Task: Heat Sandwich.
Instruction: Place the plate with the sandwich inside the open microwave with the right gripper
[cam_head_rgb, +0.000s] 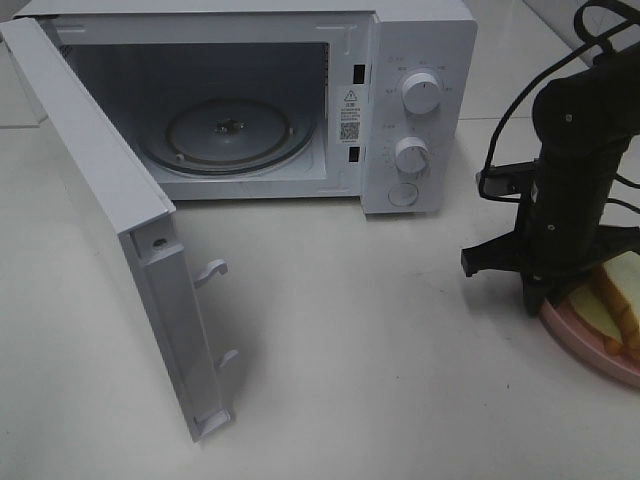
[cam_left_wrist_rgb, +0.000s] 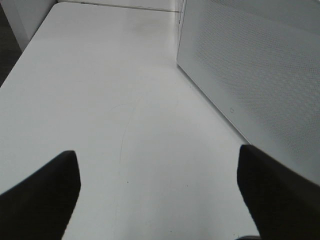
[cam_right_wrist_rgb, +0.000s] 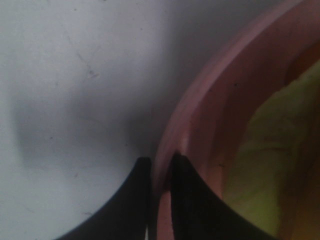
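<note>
The microwave (cam_head_rgb: 440, 60) door (cam_head_rgb: 95, 190) is wide open, but nothing is inside. The sandwich (cam_head_rgb: 618, 290) sits on the pink plate (cam_head_rgb: 575, 325) at the near right. The right gripper (cam_right_wrist_rgb: 159, 165) pinches the plate's edge, and the left gripper (cam_left_wrist_rgb: 157, 152) is wide open and holds nothing. Putting the food in, shutting the door and heating are left.

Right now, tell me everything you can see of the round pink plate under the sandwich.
The round pink plate looks like smooth plastic or ceramic, with a low raised rim. It lies flat on the white table, right of the open white microwave, partly cut off by the frame. The white-bread sandwich with pale filling rests in it. The black fingertips of the right hand pinch its rim, one outside, one inside.
</note>
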